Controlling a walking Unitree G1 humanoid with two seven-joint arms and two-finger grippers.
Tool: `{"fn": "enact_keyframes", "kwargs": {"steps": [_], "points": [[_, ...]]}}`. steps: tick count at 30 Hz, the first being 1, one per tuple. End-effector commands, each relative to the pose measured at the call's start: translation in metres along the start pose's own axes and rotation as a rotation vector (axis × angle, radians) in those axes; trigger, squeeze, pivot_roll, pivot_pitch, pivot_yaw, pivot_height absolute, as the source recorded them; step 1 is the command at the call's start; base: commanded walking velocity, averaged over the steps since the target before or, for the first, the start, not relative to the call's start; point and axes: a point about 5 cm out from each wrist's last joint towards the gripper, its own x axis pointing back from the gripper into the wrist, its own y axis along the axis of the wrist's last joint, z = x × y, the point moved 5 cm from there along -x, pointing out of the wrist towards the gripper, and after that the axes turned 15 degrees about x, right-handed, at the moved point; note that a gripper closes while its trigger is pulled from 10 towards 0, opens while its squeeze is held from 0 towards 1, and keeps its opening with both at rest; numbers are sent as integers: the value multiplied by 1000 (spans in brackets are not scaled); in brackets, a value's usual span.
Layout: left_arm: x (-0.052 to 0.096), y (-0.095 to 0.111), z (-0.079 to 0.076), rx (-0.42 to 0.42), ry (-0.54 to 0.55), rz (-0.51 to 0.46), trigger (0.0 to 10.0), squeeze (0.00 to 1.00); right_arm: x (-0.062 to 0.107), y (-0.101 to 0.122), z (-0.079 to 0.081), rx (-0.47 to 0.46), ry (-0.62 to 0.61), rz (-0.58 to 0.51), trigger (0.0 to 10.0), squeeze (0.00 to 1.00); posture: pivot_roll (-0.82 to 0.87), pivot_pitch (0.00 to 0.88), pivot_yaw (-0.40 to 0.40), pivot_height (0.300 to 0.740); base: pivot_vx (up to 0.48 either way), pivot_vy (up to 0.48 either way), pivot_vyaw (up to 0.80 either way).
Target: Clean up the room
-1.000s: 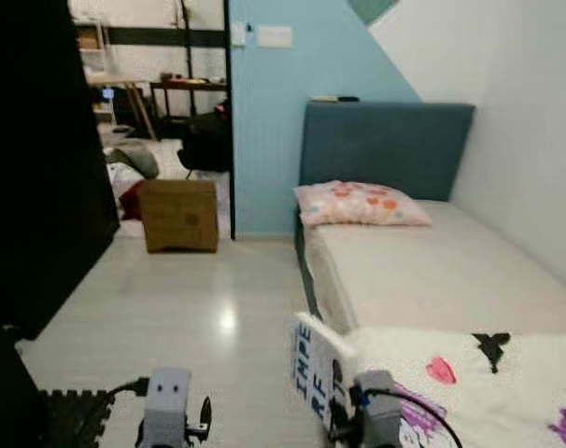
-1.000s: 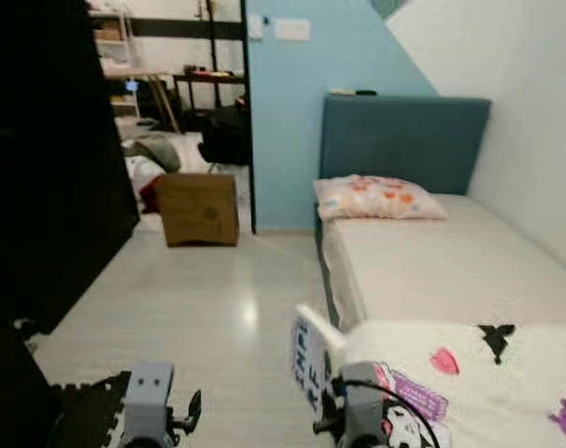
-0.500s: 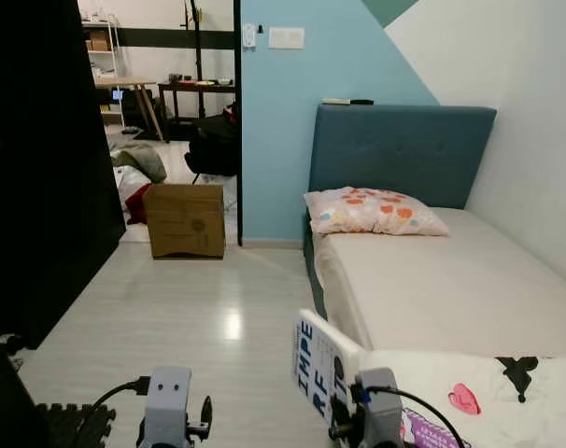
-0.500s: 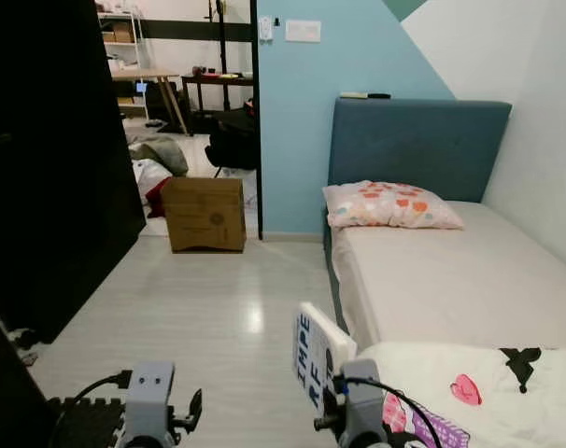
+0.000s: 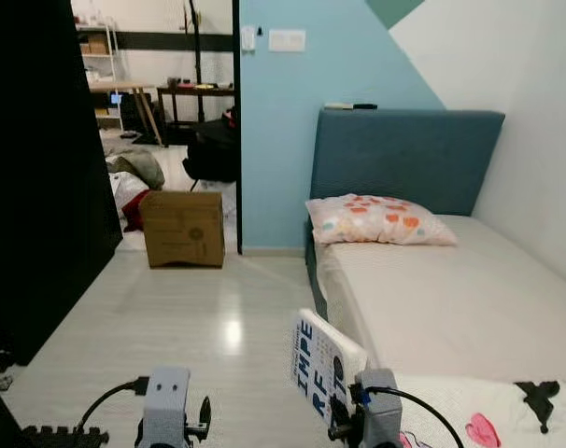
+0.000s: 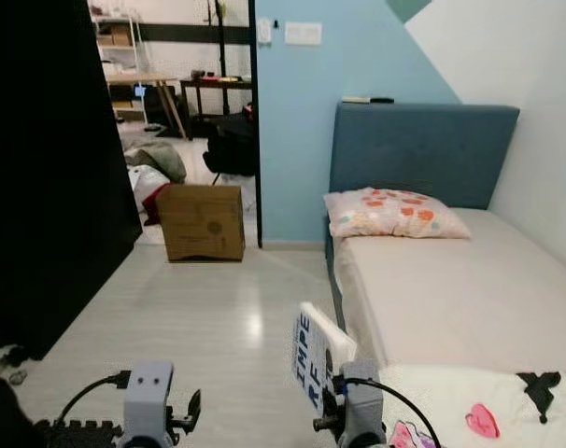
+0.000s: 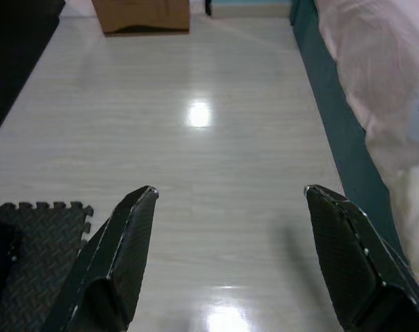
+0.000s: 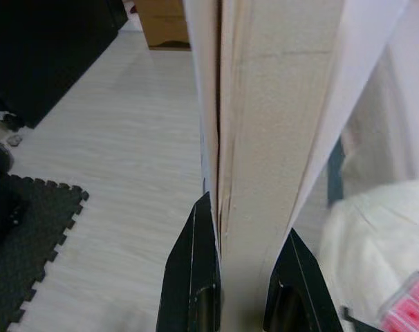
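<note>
Off to the far left of the claws, a tall black cabinet [image 5: 40, 168] stands along the wall, and a dark foam mat [image 7: 30, 256] lies on the pale wood floor [image 5: 171, 317] just outside the left gripper [image 7: 227, 228]. That gripper hangs low over the floor with its two black fingers [image 7: 119, 256] spread wide apart and nothing between them. Well ahead of it, past a bright patch of reflected light, a cardboard box [image 5: 182, 229] sits on the floor at the doorway, and behind the box there are bundles of cloth and a desk in the next room.

To its right, the right gripper [image 8: 240, 277] is clamped on a white book [image 5: 322, 369], holding it upright by its lower edge; the cover carries large dark letters, and from the wrist I see the fingers [image 8: 196, 277] pressing both sides of the page block. Just right of that gripper is the bed [image 5: 451, 299] with a bare pale mattress, a white blanket [image 6: 507, 411] with pink and black prints at the near end, a flower-patterned pillow [image 5: 376, 219] far ahead at the blue headboard [image 5: 404, 159], against a light blue wall [image 5: 274, 121].
</note>
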Motion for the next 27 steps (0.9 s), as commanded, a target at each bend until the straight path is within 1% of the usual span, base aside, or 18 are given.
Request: {"fn": "enact_keyframes", "kwargs": {"steps": [1, 18, 27], "points": [[2, -6, 5, -8, 10, 19, 10000, 0, 0, 4, 2, 6, 10, -21, 10000, 0, 45, 96, -42, 740, 300, 0, 0], [2, -7, 3, -9, 2, 20, 10000, 0, 0, 4, 0, -1, 2, -23, 10000, 0, 45, 89, -41, 740, 302, 0, 0], [-1, -5, 1, -4, 1, 16, 10000, 0, -2, 6, -3, 0, -3, -26, 10000, 0, 38, 87, -52, 740, 304, 0, 0]]}}
